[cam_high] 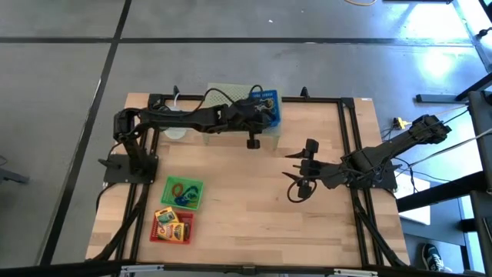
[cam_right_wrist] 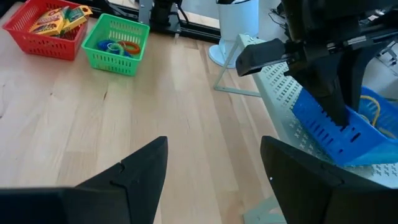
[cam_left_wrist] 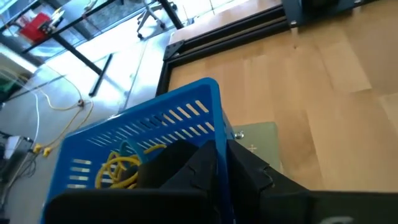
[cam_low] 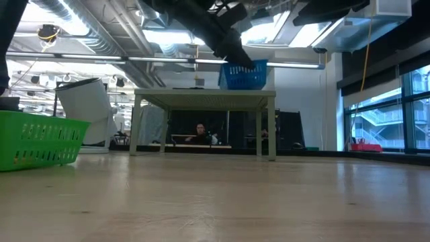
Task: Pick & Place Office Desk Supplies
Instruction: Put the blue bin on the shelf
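Since the blue basket [cam_high: 268, 108] sits up on the mesh stand [cam_high: 223, 96], our left gripper [cam_left_wrist: 219, 165] pinches its rim to steady it. Right gripper [cam_high: 302, 171] waits spread open mid-table. Loops lie in the green basket [cam_high: 183, 191], yellow boxes in the red basket [cam_high: 172, 225].

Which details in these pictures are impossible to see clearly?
- Blue basket contents: in the left wrist view only some yellow loops show; the left pincer covers the rest.
- Print on the yellow boxes in the red basket: too small in the high view.
- Green basket contents: its wall hides them in the low view.
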